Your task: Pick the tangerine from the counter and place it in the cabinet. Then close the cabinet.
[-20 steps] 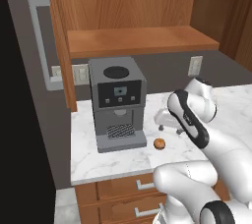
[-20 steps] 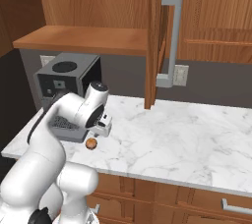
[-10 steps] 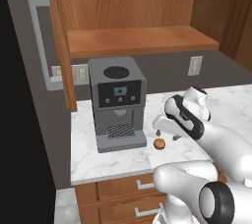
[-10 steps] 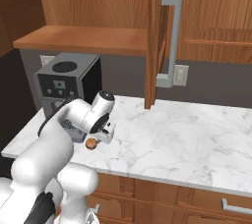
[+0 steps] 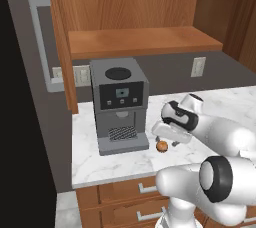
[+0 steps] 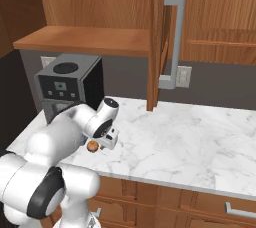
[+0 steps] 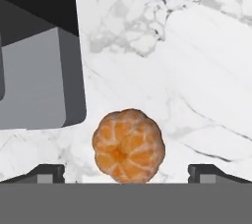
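Tangerine (image 7: pixel 127 145) fills the lower middle of the hand view: a small round fruit, orange with paler lines running out from a darker centre, like segments seen through the skin. It sits on the white marble bench (image 7: pixel 187 61), which is crossed by grey veins. No readable writing or brand shows anywhere; the coffee machine's small front panel is too small to read.

In the left base view the tangerine (image 5: pixel 161 146) lies on the bench (image 5: pixel 100 164) at about 4 o'clock from the grey coffee machine (image 5: pixel 119 104), just beside its base. The end effector (image 5: pixel 170 138) hangs just above the fruit, its jaws spread wide; in the hand view the two dark fingertips (image 7: pixel 47 173) stand to either side of the fruit, apart from it.

In the right base view the tangerine (image 6: pixel 92 146) rests near the bench's front edge, with the end effector (image 6: pixel 103 143) at its 3 o'clock. The reddish-brown cabinet (image 6: pixel 85 39) hangs above, its door (image 6: pixel 159 37) open and edge-on, carrying a long grey bar handle (image 6: pixel 172 39).
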Motion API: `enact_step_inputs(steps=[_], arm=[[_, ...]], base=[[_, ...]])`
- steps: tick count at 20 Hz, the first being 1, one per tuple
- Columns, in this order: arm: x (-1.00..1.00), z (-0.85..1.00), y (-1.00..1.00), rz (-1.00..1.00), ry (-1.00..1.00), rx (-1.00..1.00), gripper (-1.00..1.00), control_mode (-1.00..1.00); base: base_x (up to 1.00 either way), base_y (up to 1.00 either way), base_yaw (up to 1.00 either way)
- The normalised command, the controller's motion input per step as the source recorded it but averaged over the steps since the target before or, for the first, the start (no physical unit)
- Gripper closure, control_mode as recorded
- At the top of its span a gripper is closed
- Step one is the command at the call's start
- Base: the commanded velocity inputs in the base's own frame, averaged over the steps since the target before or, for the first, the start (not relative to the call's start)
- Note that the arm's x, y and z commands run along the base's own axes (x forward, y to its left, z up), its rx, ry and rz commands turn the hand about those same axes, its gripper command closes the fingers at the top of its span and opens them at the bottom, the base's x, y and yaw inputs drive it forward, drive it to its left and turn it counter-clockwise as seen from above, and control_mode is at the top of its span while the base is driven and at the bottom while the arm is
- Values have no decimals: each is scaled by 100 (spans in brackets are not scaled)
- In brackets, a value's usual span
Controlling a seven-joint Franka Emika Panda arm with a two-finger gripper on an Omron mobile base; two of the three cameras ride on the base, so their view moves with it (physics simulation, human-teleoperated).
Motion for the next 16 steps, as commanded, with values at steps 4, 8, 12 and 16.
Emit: enact_step_inputs(steps=[4,8,12,16], arm=[[19,-28,0,0,0,0,-100,-100],[8,-26,6,-1,0,0,-100,-100],[0,-31,24,-3,0,-1,-100,-100],[0,-40,61,-8,0,-9,100,-100]], base=[[0,0,0],[0,0,0],[0,0,0],[0,0,0]])
